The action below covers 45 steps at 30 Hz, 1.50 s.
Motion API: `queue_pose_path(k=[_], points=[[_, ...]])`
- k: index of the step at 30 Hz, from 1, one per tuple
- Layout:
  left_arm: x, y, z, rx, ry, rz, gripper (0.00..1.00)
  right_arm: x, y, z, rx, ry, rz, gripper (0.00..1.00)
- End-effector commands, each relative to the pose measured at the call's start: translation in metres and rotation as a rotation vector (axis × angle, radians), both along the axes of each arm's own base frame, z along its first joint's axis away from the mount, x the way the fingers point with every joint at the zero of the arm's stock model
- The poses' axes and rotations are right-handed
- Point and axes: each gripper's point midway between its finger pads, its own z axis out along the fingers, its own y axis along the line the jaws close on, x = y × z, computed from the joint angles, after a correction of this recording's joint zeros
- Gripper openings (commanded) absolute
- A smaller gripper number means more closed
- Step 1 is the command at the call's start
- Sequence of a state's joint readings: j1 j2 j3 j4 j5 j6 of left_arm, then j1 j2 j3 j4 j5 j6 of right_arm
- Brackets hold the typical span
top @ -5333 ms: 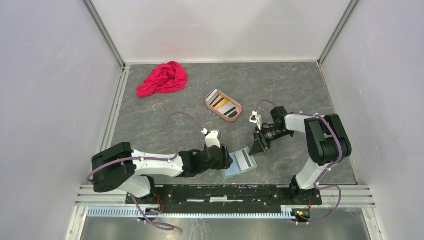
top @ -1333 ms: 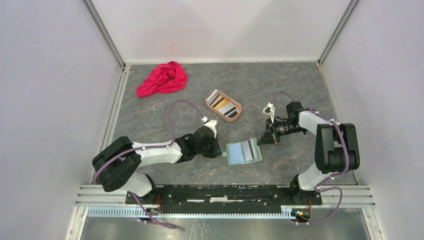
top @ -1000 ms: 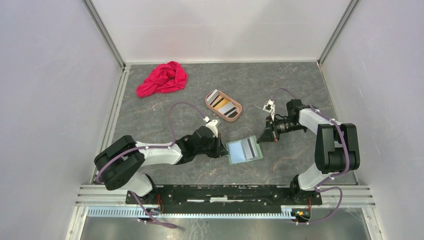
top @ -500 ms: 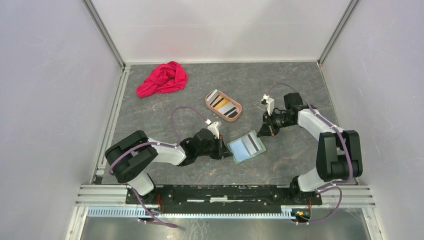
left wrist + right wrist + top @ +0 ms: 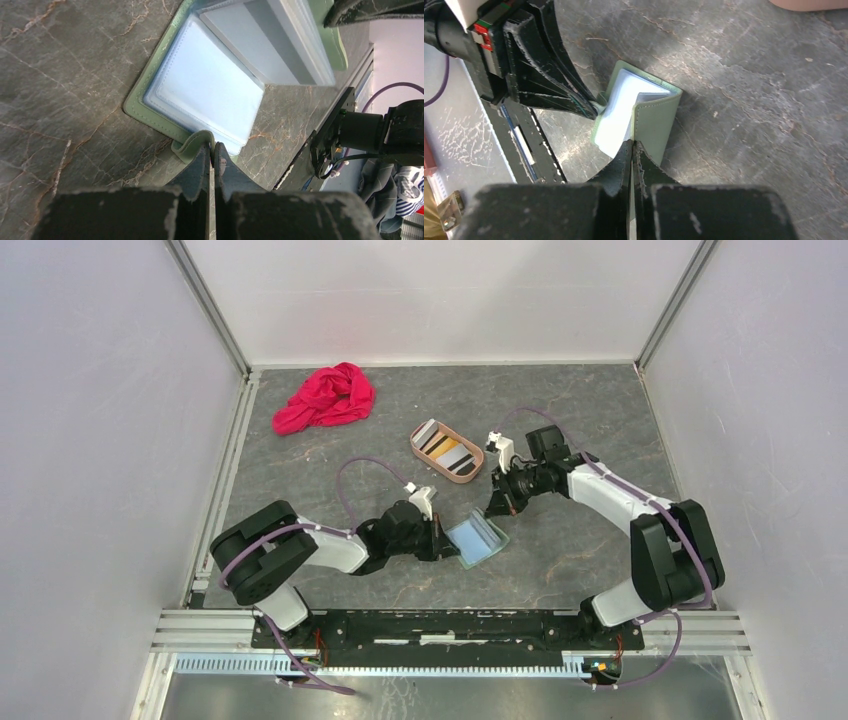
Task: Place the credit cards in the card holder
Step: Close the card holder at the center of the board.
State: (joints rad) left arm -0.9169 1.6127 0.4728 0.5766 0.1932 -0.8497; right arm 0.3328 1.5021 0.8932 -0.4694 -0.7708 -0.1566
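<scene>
Lifted since a moment ago, one flap (image 5: 651, 125) of the wallet (image 5: 476, 538) stands half-folded near the table's (image 5: 560, 420) front edge; left jaws pinch its tab (image 5: 192, 145), right jaws the flap's edge. Light, floppy: grip the edges.

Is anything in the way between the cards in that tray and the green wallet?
Nothing lies on the table between the cards and the holder. But the right gripper holds one flap raised, partly folded over the pockets, while the left gripper pinches the tab.

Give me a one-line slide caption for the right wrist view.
Right gripper pinches the raised green cover of the card holder while the left gripper holds its snap tab.
</scene>
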Motion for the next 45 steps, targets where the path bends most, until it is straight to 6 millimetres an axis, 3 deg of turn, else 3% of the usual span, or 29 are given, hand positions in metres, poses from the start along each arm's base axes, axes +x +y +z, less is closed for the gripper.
queue_pose_path(k=[1, 6, 18, 23, 27, 28, 31, 33, 37, 38, 40, 42, 43, 45], points=[[0.006, 0.002, 0.005, -0.029, -0.001, 0.041, 0.02, 0.005, 0.018, 0.016, 0.062, -0.007, 0.007, 0.04], [0.007, 0.005, 0.003, -0.027, 0.000, 0.052, 0.02, -0.007, 0.032, 0.017, 0.100, 0.019, 0.048, 0.08], [0.005, 0.013, 0.006, -0.031, 0.002, 0.075, 0.02, -0.050, 0.064, 0.012, 0.206, 0.120, 0.228, 0.29], [0.004, 0.019, 0.006, -0.029, 0.006, 0.097, 0.02, -0.054, 0.066, 0.018, 0.234, 0.066, 0.290, 0.34], [0.004, 0.021, 0.008, -0.037, 0.004, 0.107, 0.02, -0.053, 0.064, 0.005, 0.216, 0.074, 0.303, 0.31], [0.004, 0.021, 0.009, -0.038, 0.003, 0.109, 0.02, -0.051, 0.064, 0.007, 0.215, 0.052, 0.339, 0.29], [0.004, 0.023, 0.007, -0.032, 0.005, 0.113, 0.02, -0.044, 0.065, 0.047, 0.244, -0.116, 0.503, 0.23], [0.004, 0.021, 0.005, -0.029, 0.010, 0.108, 0.02, -0.038, 0.057, 0.076, 0.280, -0.253, 0.527, 0.22], [0.004, 0.022, 0.004, -0.025, 0.009, 0.106, 0.02, -0.032, 0.023, 0.092, 0.280, -0.407, 0.469, 0.21], [0.004, 0.022, 0.004, -0.025, 0.008, 0.107, 0.02, -0.024, 0.012, 0.087, 0.245, -0.423, 0.417, 0.20], [0.004, 0.022, 0.004, -0.024, 0.007, 0.107, 0.02, 0.011, -0.018, 0.065, 0.089, -0.450, 0.197, 0.05], [0.004, 0.022, 0.004, -0.025, 0.008, 0.104, 0.02, 0.048, -0.059, 0.032, -0.138, -0.504, -0.041, 0.00], [0.004, 0.022, 0.003, -0.025, 0.008, 0.103, 0.02, 0.053, -0.073, 0.012, -0.223, -0.488, -0.089, 0.00], [0.004, 0.021, 0.003, -0.023, 0.010, 0.101, 0.02, 0.047, -0.078, -0.008, -0.268, -0.390, -0.073, 0.00]])
